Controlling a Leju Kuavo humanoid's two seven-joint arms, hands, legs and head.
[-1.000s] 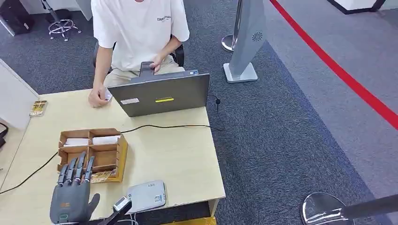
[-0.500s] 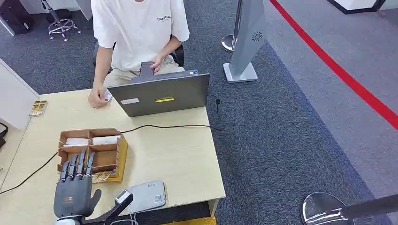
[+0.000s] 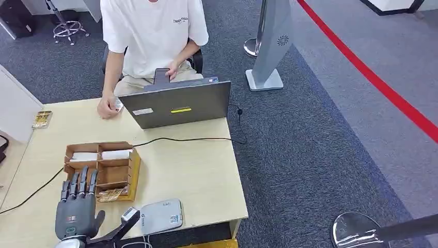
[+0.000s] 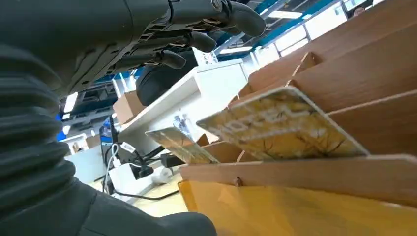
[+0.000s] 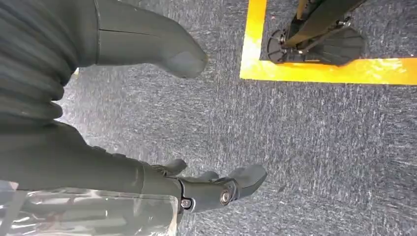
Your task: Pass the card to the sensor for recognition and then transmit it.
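Note:
A yellow patterned card (image 3: pixel 111 195) leans in the front compartment of a brown wooden box (image 3: pixel 124 155) on the table's left side. In the left wrist view this card (image 4: pixel 280 128) tilts up over the box's low front wall (image 4: pixel 305 177), with a second card (image 4: pixel 179 145) behind it. My left hand (image 3: pixel 77 206) hovers just in front of the box, fingers straight and pointing at it, holding nothing. The grey-white sensor (image 3: pixel 161 216) lies at the table's near edge, to the right of that hand. My right hand (image 5: pixel 98 167) hangs over the carpet, fingers apart.
A person sits behind an open laptop (image 3: pixel 178 103) at the far side, one hand (image 3: pixel 107 108) resting on the table (image 3: pixel 191 170). A black cable (image 3: pixel 181 138) crosses the table. Another card (image 3: pixel 41 119) lies far left. A stanchion base (image 3: pixel 356 230) stands on the carpet to the right.
My left hand sank a little and shifted slightly to the side. The cards and sensor have not moved.

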